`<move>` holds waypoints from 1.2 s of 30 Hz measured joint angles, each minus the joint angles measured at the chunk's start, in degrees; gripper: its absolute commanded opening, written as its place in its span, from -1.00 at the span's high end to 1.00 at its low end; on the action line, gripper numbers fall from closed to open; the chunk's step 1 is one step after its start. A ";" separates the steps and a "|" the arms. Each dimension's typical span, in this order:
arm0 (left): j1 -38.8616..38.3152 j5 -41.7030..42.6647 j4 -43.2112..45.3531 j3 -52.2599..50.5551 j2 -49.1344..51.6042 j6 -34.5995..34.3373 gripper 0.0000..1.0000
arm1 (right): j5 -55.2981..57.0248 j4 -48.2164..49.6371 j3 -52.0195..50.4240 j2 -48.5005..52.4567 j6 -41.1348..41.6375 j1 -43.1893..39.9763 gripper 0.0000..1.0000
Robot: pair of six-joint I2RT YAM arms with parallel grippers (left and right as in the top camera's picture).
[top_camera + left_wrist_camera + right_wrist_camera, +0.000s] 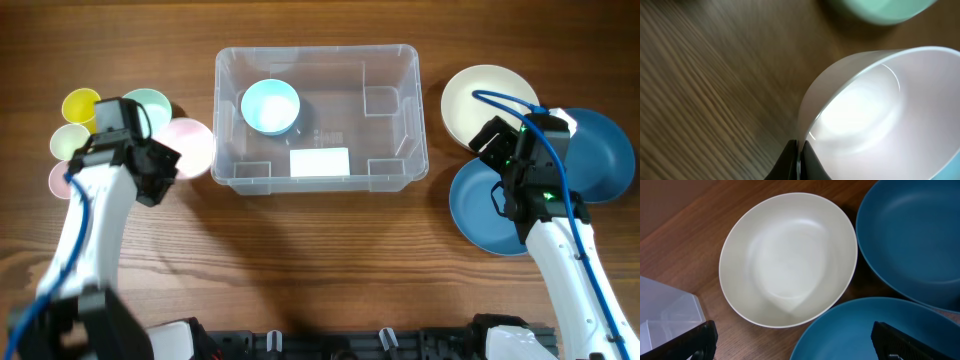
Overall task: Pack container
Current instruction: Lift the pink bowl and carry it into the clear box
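Currently, left hand (799,161) pinches the pink bowl (865,115) by its rim; right hand (802,342) hovers wide open.

The table (320,250) is brown grained wood, the container (320,48) clear smooth plastic; the pale pink bowl (875,105) looks glossy, the cream bowl (790,255) and blue plate (920,235) seemingly matt
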 measured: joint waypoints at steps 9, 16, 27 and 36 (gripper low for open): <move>0.00 -5.95 -0.15 0.92 -17.59 0.00 0.92 | 0.00 -0.02 0.00 0.00 0.00 0.00 -0.99; -2.60 -1.09 7.96 1.01 -25.09 8.11 0.93 | 0.00 0.00 0.00 0.00 0.00 0.00 -1.00; -20.59 0.61 16.37 2.25 -22.34 19.93 0.93 | 0.02 0.00 0.00 0.00 0.00 0.00 -1.00; -29.38 -7.02 19.47 3.21 -6.36 24.24 0.93 | 0.00 0.00 0.00 0.00 0.00 0.00 -0.99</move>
